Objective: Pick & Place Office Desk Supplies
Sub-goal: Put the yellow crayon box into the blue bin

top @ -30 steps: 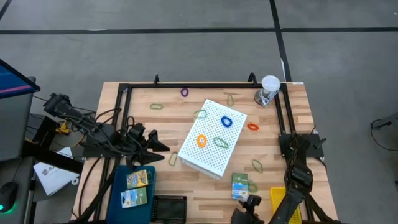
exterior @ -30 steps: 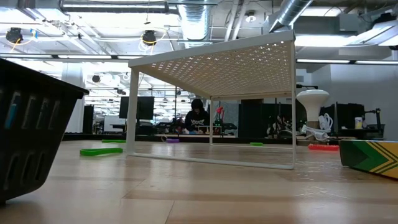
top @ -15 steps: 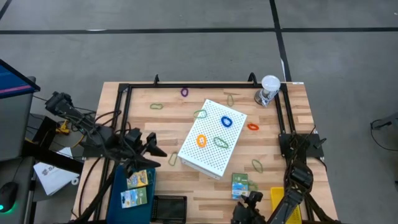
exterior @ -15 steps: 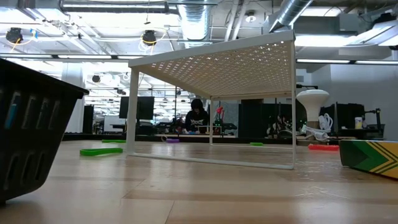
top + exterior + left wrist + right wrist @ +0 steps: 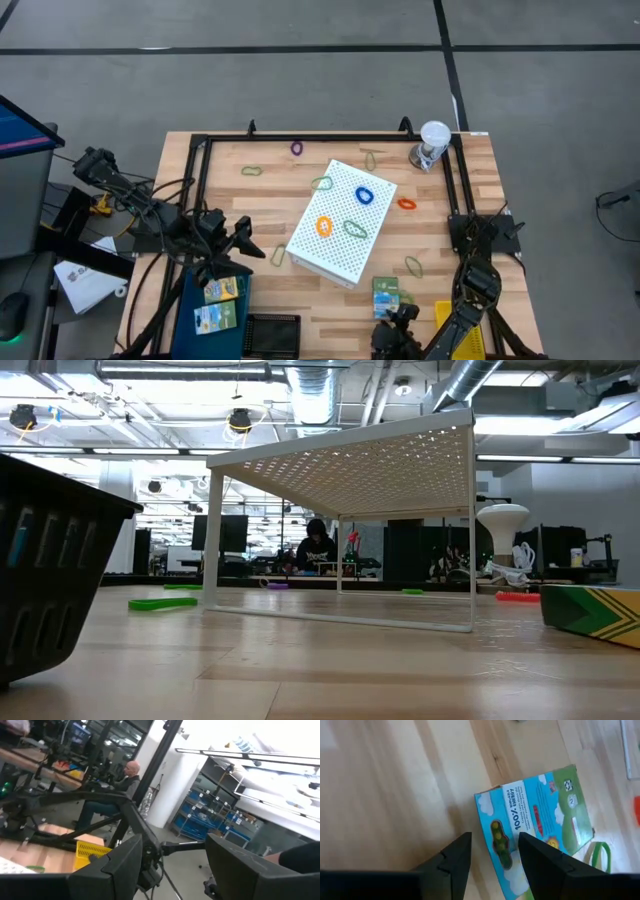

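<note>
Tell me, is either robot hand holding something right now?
No. The right hand is open above the green card box, not gripping it. The left hand is open too, with nothing between its fingers.

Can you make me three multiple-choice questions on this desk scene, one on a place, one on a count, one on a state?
1. Where is the lidded cup?
A. far right corner of the table
B. on the white box
C. in the blue bin

2. How many bands lie on the white box?
A. one
B. four
C. six

3. How is the right pincer?
A. shut on a band
B. open over the green box
C. holding the cup

Answers: 1 A, the high view shows it at the far right corner. 2 B, a blue band, an orange band and two green bands. 3 B, its fingers stand apart above the green box, not gripping.
</note>
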Action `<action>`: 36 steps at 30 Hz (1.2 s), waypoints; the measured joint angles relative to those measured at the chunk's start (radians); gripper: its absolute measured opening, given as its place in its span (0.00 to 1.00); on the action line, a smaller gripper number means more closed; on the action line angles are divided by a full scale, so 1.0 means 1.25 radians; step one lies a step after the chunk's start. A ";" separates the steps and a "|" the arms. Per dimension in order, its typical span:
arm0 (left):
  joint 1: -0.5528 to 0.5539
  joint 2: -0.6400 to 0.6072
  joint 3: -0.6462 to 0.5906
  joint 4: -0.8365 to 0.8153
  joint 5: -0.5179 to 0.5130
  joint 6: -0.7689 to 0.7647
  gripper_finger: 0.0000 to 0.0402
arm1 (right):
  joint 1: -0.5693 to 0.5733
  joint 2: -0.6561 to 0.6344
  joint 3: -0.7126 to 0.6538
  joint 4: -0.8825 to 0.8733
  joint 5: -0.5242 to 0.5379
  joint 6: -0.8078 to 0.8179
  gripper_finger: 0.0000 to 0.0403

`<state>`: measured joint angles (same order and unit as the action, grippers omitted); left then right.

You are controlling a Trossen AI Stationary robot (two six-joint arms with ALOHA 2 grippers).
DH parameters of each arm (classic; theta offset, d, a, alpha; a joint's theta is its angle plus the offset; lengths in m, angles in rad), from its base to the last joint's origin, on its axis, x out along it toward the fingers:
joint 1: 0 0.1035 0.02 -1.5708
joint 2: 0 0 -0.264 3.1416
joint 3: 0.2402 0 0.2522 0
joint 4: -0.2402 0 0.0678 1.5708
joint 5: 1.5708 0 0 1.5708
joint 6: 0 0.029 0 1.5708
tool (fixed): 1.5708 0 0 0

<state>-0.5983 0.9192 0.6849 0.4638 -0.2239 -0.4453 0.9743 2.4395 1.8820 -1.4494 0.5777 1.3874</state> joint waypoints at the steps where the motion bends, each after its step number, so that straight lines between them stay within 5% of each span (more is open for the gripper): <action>1: 0.000 0.000 0.000 0.007 0.006 0.002 0.53 | -0.001 -0.001 -0.007 0.001 -0.003 -0.002 0.39; 9: 0.000 0.000 0.000 0.032 0.013 0.003 0.53 | -0.014 0.001 -0.007 -0.055 -0.025 0.001 0.32; 17: 0.000 0.000 0.000 0.046 0.015 0.003 0.53 | -0.019 0.002 0.039 -0.085 -0.028 0.001 0.03; 36: -0.016 0.000 0.000 0.080 0.011 0.007 0.53 | -0.005 -0.178 0.279 -0.096 -0.036 0.072 0.00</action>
<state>-0.6180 0.9188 0.6849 0.5635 -0.2096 -0.4363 0.9676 2.2165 2.2307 -1.5692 0.5322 1.4776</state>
